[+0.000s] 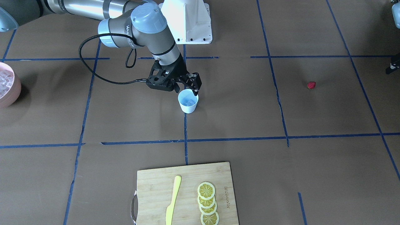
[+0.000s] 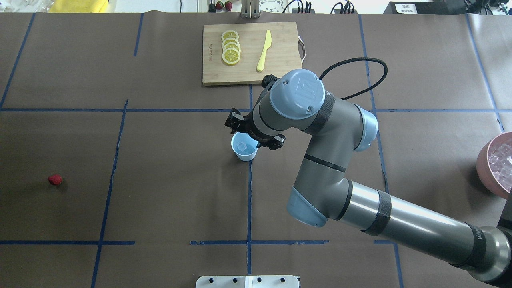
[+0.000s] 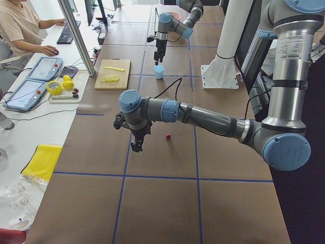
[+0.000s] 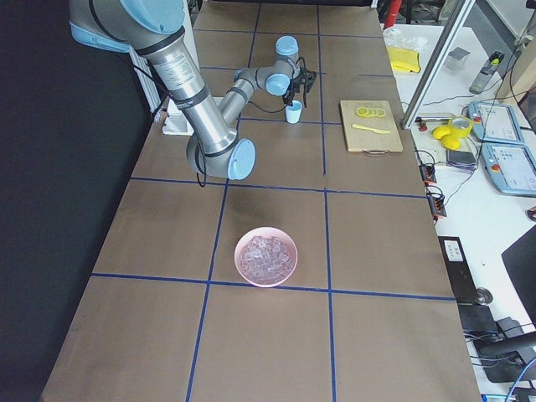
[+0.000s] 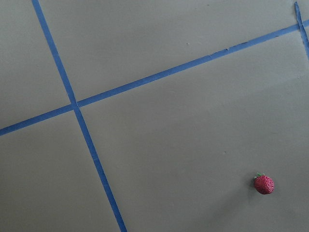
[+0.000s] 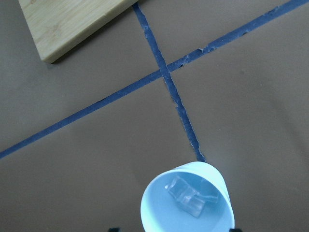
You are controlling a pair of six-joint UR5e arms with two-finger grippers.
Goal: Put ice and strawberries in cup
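The small white cup [image 1: 187, 104] stands near the table's middle, and its pale blue inside holds clear ice [image 6: 188, 195]. My right gripper [image 1: 187, 90] hangs just above the cup's rim, open, with nothing between its fingers. More ice fills the pink bowl [image 4: 266, 255] at the robot's right end. One dark-red strawberry [image 2: 55, 179] lies alone on the brown table toward the robot's left; it also shows in the left wrist view [image 5: 264, 184]. My left gripper [image 3: 137, 145] hovers above the table near the strawberry [image 3: 167, 136]. It is open.
A bamboo cutting board [image 2: 280, 72] lies at the far side, with lemon slices [image 2: 231, 52] and a yellow knife [image 2: 264, 51] on it. Blue tape lines cross the brown table. A person sits at a desk [image 3: 25, 28] beyond the table's far edge.
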